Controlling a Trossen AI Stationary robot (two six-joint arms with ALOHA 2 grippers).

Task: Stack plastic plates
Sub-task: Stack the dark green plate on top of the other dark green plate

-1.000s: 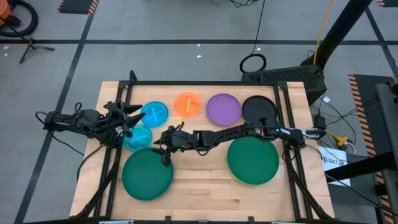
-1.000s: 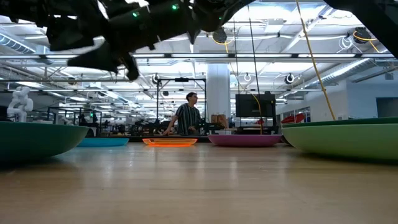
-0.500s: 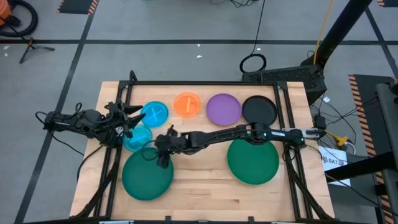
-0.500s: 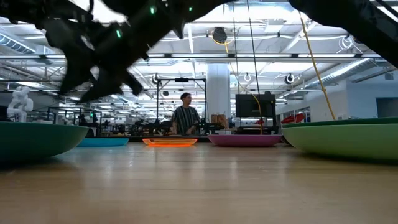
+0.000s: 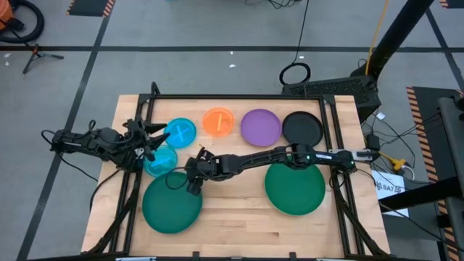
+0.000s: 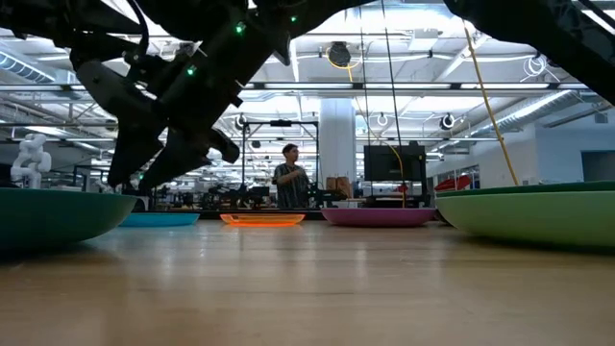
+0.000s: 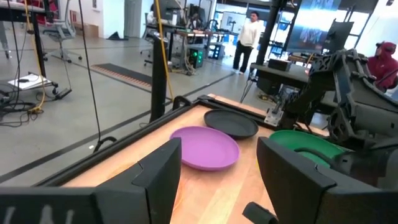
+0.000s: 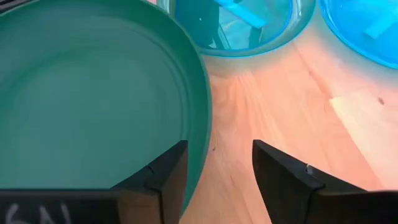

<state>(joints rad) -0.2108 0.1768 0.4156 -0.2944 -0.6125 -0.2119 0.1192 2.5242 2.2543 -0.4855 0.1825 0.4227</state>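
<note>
Seven plastic plates lie flat on the wooden table. A large dark green plate (image 5: 172, 204) is near left and a large green one (image 5: 294, 188) near right. Along the far side lie a cyan plate (image 5: 181, 131), an orange one (image 5: 218, 121), a purple one (image 5: 260, 126) and a black one (image 5: 301, 127). A second cyan plate (image 5: 159, 162) is at the left. My right gripper (image 5: 193, 188) is open and slants down just above the dark green plate's far right rim (image 8: 202, 118). My left gripper (image 5: 157, 141) stands open and level above the cyan plates.
A black metal frame (image 5: 239, 97) runs round the table's edges. Bare wood (image 5: 235, 217) lies between the two large plates. A person (image 6: 290, 180) stands in the room beyond the table's far edge.
My right gripper has tipped from nearly level to slanting downward. It has sunk toward the far right rim of the dark green plate and stayed open. The plates have not moved.
</note>
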